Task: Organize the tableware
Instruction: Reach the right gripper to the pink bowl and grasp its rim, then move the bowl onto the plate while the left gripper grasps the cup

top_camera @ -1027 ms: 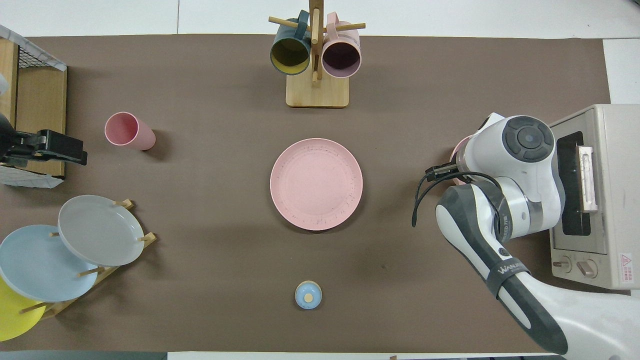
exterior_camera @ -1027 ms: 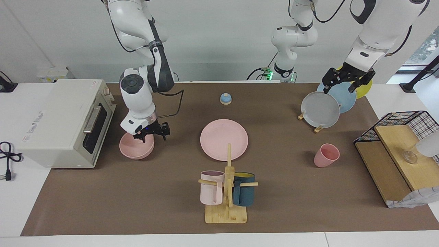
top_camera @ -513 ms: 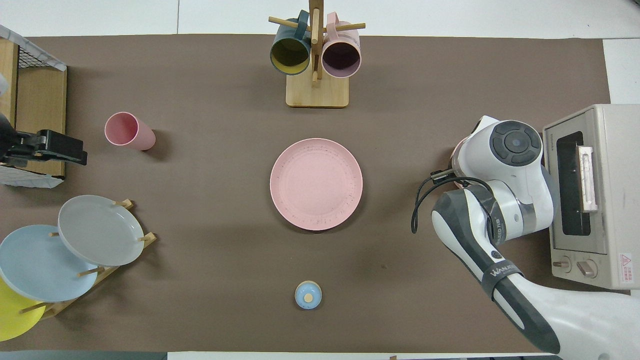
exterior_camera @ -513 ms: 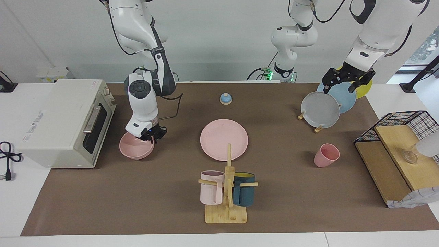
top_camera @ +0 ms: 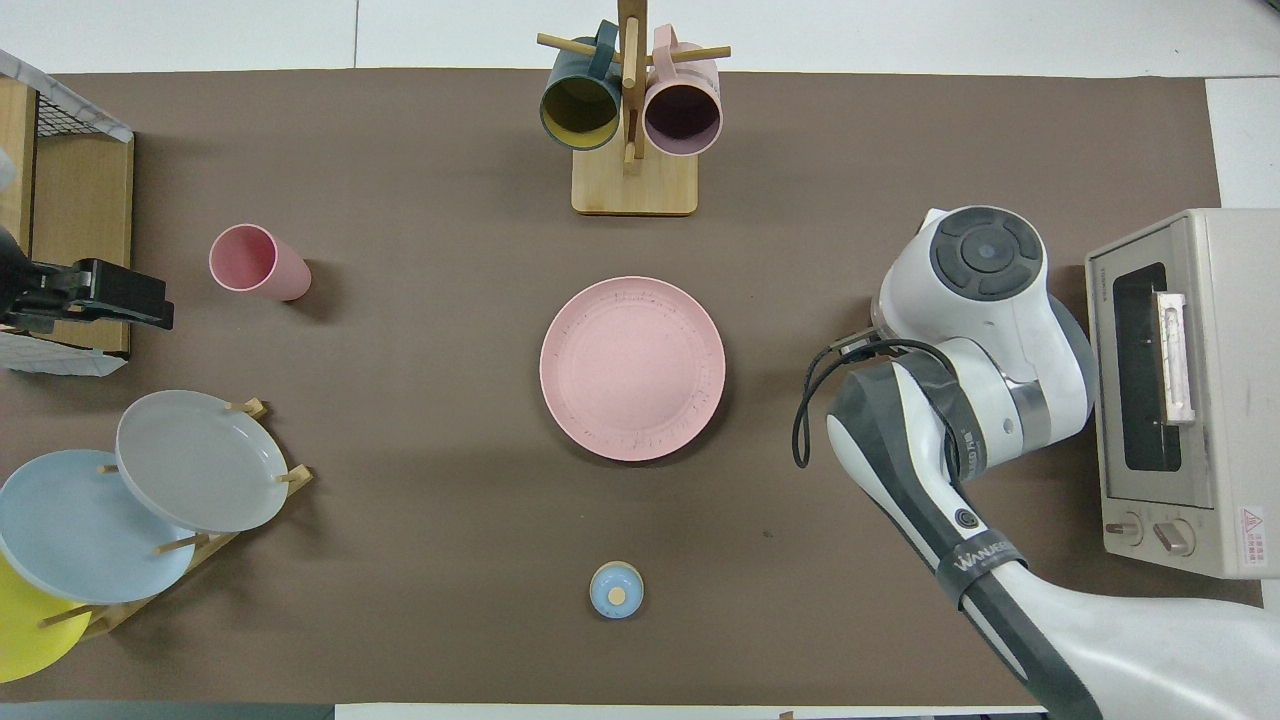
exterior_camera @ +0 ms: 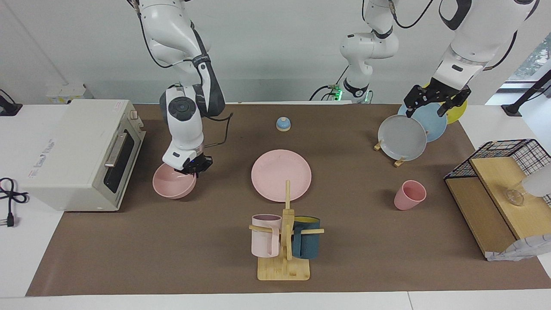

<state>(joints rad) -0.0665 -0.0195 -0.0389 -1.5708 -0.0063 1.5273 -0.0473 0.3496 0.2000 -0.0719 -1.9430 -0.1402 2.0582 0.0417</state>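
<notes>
We see the right gripper (exterior_camera: 192, 165) clamped on the rim of the pink bowl (exterior_camera: 173, 184), on the rim's side toward the pink plate (exterior_camera: 281, 175). The bowl hangs tilted from the fingers, w/ one edge raised; whether its low edge touches the brown mat (exterior_camera: 172, 249) we cannot tell. In the overhead view the right arm's wrist covers bowl and gripper alike. Beside the held bowl, toward the right arm's end of the table, stands the toaster oven (exterior_camera: 82, 153), door facing the gripper.

The plate lies flat at mid-table, well apart from the right gripper, approx. between it and the pink cup (exterior_camera: 410, 195). The cup stands upright near the wire rack (exterior_camera: 495, 189).

The left gripper (exterior_camera: 432, 102) hangs near the plate stand w/ the grey plate (exterior_camera: 402, 137), blue plate (exterior_camera: 434, 120) and yellow plate (exterior_camera: 457, 111); the arm waits, fingers spread and holding nothing. The mug tree (exterior_camera: 286, 241) w/ two handled mugs stands just beside the pink plate, farther from the robots. A small blue bell (exterior_camera: 283, 124) sits nearer to the robots than the plate.
</notes>
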